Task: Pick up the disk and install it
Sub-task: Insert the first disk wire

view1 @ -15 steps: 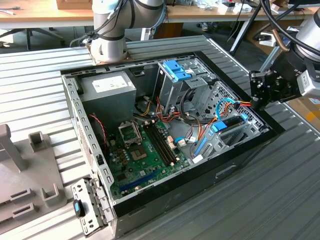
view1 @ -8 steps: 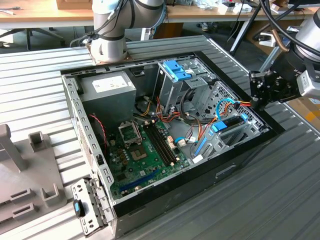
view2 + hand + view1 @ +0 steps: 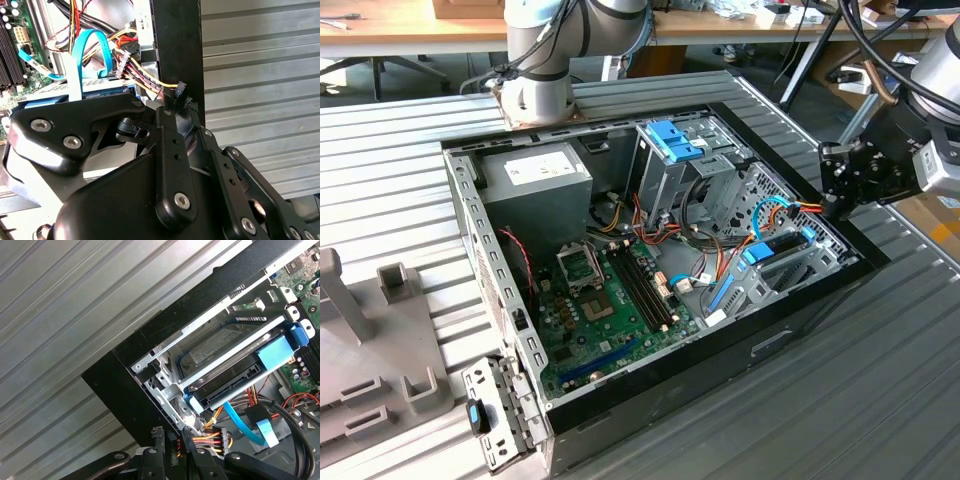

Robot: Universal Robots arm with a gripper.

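Note:
The disk point(image 3: 775, 247) lies in the bay at the corner of the open computer case point(image 3: 650, 395) on the exterior view's right, its light-blue carrier rail on top. In the first wrist view the disk point(image 3: 220, 347) sits flat under the bay's metal frame, with the blue rail along its edge. In the second wrist view a blue edge of the disk point(image 3: 45, 102) shows behind my linkage. My gripper point(image 3: 832, 195) hovers at the case's black wall beside that bay. Its fingers point(image 3: 172, 432) point(image 3: 186, 97) stand slightly apart, closed on a yellow and red cable.
A silver drive cage with a blue tab point(image 3: 672, 140) stands at the case's back, beside a grey power supply point(image 3: 535, 172). Loose cables point(image 3: 215, 432) hang near the fingertips. The green motherboard point(image 3: 610, 300) fills the floor. Grey fixtures point(image 3: 380, 330) stand on the ribbed table point(image 3: 880, 400).

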